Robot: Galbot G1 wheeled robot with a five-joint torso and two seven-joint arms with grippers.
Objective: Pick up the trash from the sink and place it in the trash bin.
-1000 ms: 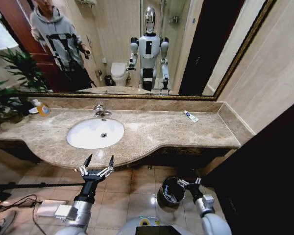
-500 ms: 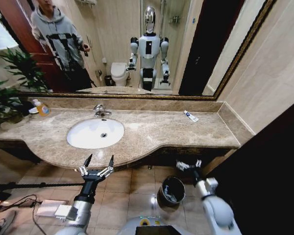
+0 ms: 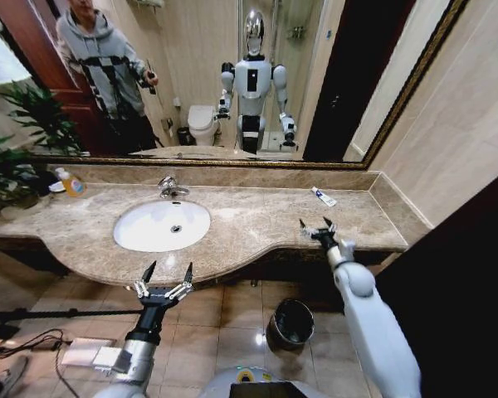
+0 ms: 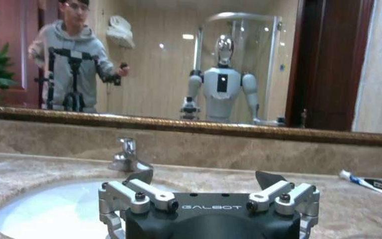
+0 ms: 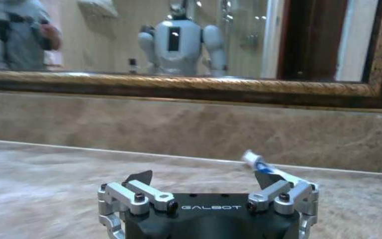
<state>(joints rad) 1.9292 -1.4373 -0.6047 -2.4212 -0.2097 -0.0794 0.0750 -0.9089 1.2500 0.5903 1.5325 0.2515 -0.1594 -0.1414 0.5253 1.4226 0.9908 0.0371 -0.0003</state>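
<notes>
beige marble makes up the long bench (image 3: 257,224) running under a wide gilt-framed mirror (image 3: 232,83), with tiled floor (image 3: 224,319) below its curved front edge. a white oval sink (image 3: 161,225) is sunk into the bench's left half, its bowl bare apart from the drain, and a chrome faucet (image 3: 169,187) stands at its back rim. leafy green plants (image 3: 17,145) crowd the bench's left end, and a yellow soap bottle (image 3: 70,182) stands just beside them near the back edge.

down on the floor, below the front edge of the bench toward its right half, sits the small round black trash bin (image 3: 290,324) with a shiny rim; what lies inside it cannot be made out.

the right end effector (image 3: 317,228) is raised over the right part of the bench, near the front edge, its two dark fingers spread apart and holding nothing. the left end effector (image 3: 165,274) hangs in front of the bench's front edge, below the sink, fingers also spread wide and empty; in the left wrist view (image 4: 207,178) it faces the sink bowl and faucet.

one piece of trash, a white tube with blue marks (image 3: 322,196), lies flat near the back edge of the bench toward the right end, well apart from the sink. in the right wrist view the tube (image 5: 264,167) lies on the marble just beyond the spread fingers, not touched by them.
</notes>
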